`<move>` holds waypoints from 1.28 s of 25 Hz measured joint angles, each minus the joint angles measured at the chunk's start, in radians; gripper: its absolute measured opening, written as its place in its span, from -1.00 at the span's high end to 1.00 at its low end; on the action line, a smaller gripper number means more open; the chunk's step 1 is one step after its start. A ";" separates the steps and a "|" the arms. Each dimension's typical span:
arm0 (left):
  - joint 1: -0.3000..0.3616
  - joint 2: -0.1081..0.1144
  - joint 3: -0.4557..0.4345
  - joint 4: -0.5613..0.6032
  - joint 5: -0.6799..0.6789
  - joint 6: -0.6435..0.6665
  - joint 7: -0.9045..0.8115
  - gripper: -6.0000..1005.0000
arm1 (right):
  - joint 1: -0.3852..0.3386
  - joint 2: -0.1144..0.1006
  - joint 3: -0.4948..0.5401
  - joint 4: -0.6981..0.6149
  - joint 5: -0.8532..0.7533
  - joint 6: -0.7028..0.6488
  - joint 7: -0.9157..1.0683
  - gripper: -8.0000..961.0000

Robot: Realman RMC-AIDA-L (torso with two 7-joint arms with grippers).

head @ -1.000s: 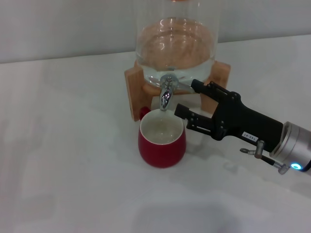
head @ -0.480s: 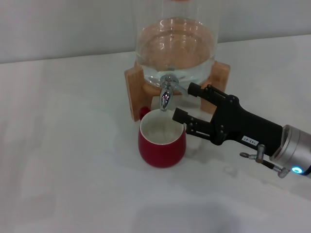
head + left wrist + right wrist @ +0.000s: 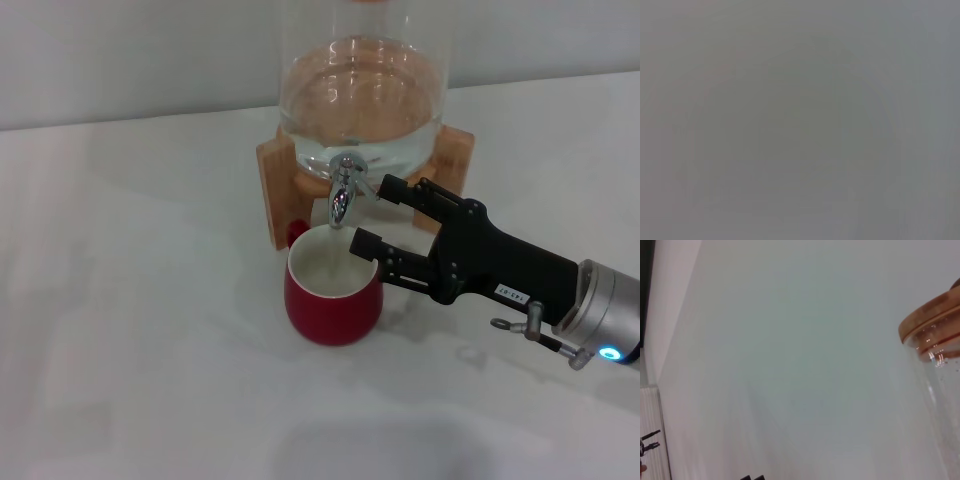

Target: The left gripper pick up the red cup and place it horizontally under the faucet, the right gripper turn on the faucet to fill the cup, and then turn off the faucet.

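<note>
The red cup (image 3: 333, 300) stands upright on the white table, right under the faucet (image 3: 342, 188), with its small handle at the back left. The chrome faucet sticks out from the glass water jar (image 3: 360, 90). A thin stream seems to run from the spout into the cup. My right gripper (image 3: 373, 212) is open, reaching in from the right. Its upper finger (image 3: 410, 192) is just right of the faucet and its lower finger (image 3: 385, 252) is by the cup's right rim. The left gripper is out of view. The left wrist view shows only plain grey.
The jar rests on a wooden stand (image 3: 282, 185) at the back middle of the table. The right wrist view shows a pale wall and the jar's wooden lid (image 3: 932, 315).
My right gripper has moved left, closer to the faucet and the cup's rim. The cup has not moved.
</note>
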 joint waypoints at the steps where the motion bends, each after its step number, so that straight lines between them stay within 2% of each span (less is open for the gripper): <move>1: 0.000 0.000 0.000 0.000 0.000 0.000 0.000 -0.72 | 0.000 0.000 0.001 0.000 0.000 -0.002 -0.001 -0.75; 9: 0.002 0.000 0.004 0.000 0.000 0.000 0.000 -0.72 | 0.000 -0.008 0.036 -0.001 0.009 -0.019 -0.008 -0.75; 14: 0.000 0.000 0.004 0.000 0.000 0.000 0.000 -0.72 | 0.004 -0.010 0.042 -0.001 0.004 -0.076 -0.001 -0.75; 24: -0.003 0.001 0.004 0.000 0.000 0.000 0.000 -0.72 | -0.021 -0.008 0.035 0.004 -0.025 -0.154 0.001 -0.75; 32: -0.007 0.002 0.004 0.000 0.000 0.001 0.000 -0.72 | -0.022 -0.004 0.027 0.003 -0.037 -0.156 0.001 -0.75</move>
